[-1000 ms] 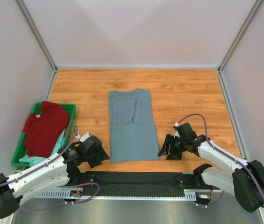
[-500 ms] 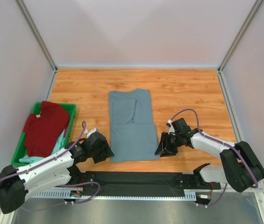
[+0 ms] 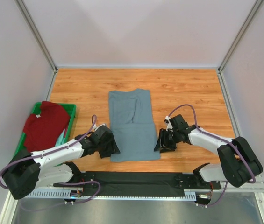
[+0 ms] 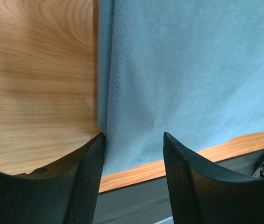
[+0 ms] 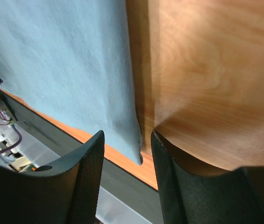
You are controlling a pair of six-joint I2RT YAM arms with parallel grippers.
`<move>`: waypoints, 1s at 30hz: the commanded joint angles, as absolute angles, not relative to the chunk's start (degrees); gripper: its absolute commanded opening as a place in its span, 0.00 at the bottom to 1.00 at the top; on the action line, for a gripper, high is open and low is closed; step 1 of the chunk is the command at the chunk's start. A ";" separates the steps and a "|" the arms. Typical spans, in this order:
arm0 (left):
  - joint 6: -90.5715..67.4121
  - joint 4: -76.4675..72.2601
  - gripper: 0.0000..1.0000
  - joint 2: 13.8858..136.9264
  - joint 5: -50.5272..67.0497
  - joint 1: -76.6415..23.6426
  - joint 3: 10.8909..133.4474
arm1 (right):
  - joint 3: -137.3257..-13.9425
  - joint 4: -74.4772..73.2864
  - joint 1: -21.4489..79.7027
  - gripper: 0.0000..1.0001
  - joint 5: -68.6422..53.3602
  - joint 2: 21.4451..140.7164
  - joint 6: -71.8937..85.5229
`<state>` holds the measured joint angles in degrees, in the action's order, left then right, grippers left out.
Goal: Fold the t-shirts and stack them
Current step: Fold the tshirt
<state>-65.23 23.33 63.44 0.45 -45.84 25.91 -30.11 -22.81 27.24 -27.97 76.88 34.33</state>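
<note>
The slate grey-blue t-shirt [image 3: 132,126] lies folded into a long strip in the middle of the wooden table. My left gripper [image 3: 112,148] is open at its near left corner. In the left wrist view the cloth's left edge [image 4: 106,93] runs down to the left finger, and the jaws [image 4: 132,140] straddle the hem. My right gripper [image 3: 159,143] is open at the near right corner. In the right wrist view that corner [image 5: 134,140] hangs between the open fingers [image 5: 128,135]. The dark red t-shirt [image 3: 45,127] lies in the bin over a sliver of the mint-green one [image 3: 60,138].
The green plastic bin [image 3: 71,109] stands at the left edge of the table. A black mat [image 3: 132,179] and the arm bases run along the near edge. Grey walls close in the table on three sides.
Both grippers have moved inward to the near corners of the grey-blue t-shirt. The right jaws have narrowed a little. The shirt itself has not moved.
</note>
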 commanded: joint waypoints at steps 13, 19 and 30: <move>-60.73 28.20 0.60 68.11 -3.42 -43.07 25.22 | -30.85 -21.97 27.16 0.50 -16.35 82.35 28.39; -61.08 27.69 0.60 67.50 -4.57 -42.80 23.56 | -29.36 -18.73 27.16 0.51 -17.66 82.79 29.53; -63.02 36.54 0.59 65.48 -10.10 -42.80 26.28 | -27.34 -14.86 27.16 0.50 -21.00 84.46 32.34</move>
